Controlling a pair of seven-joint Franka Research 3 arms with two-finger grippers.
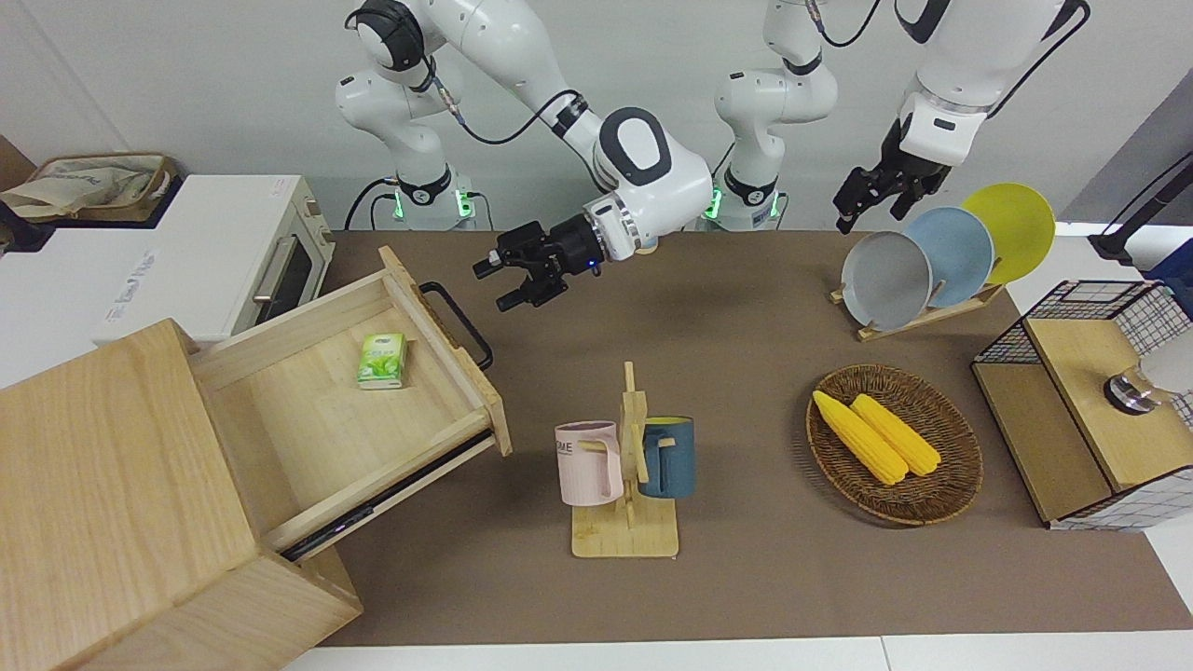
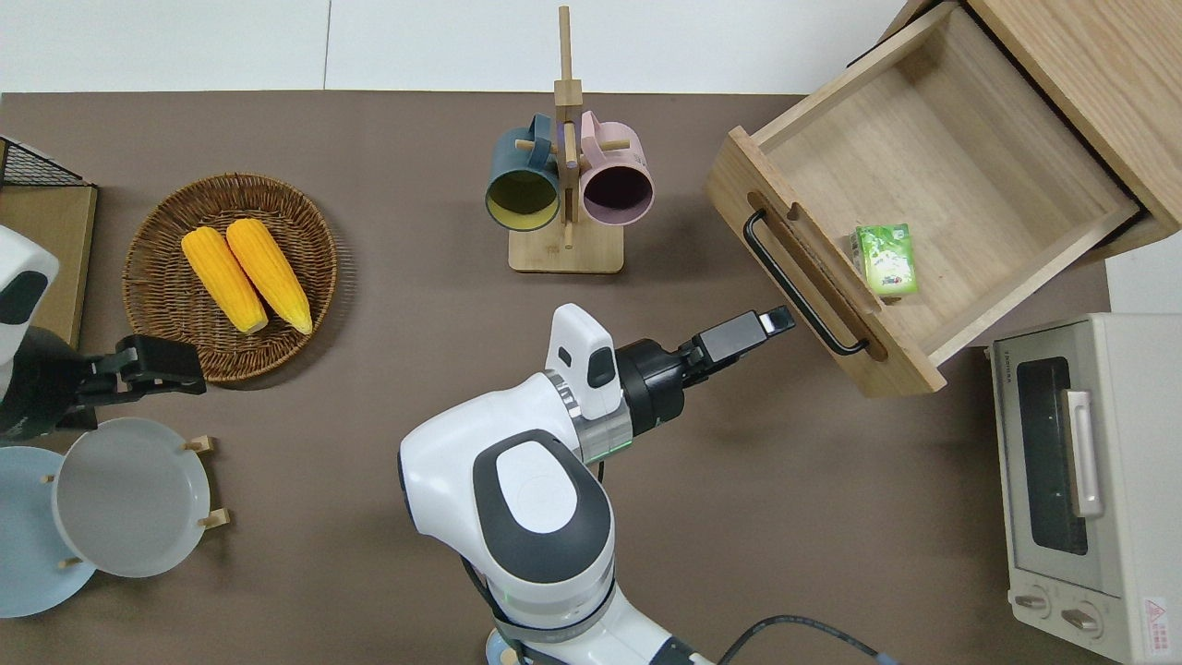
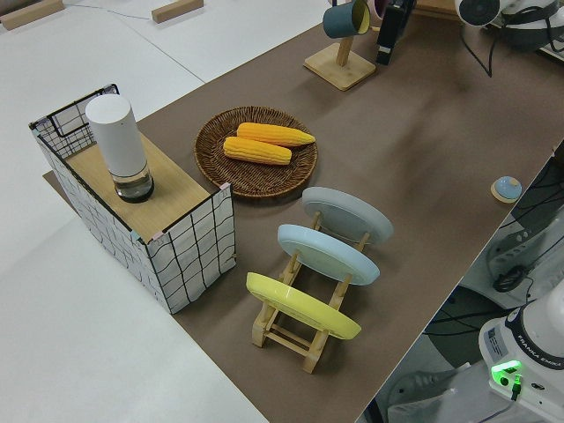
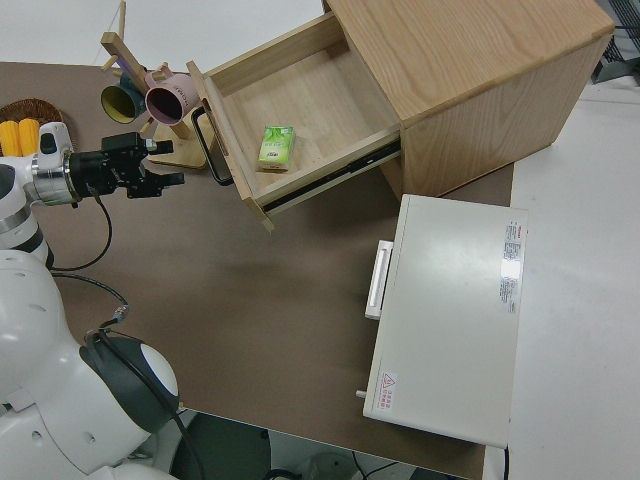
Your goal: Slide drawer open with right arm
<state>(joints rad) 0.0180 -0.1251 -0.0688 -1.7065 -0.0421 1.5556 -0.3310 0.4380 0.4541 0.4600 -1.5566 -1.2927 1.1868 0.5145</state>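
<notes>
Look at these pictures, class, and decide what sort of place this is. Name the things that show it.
Probably a robot test bench set up like a kitchen: two robot arms stand at a table with a toaster oven, a plate rack, a mug stand and a basket of corn.

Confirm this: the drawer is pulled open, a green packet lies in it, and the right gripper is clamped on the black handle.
Not quite: the right gripper is off the handle, a gap between them in the overhead view. The drawer is open and holds the green packet.

White jointed arms (image 1: 643,158), dark grey caps, black cables, black hands.
</notes>
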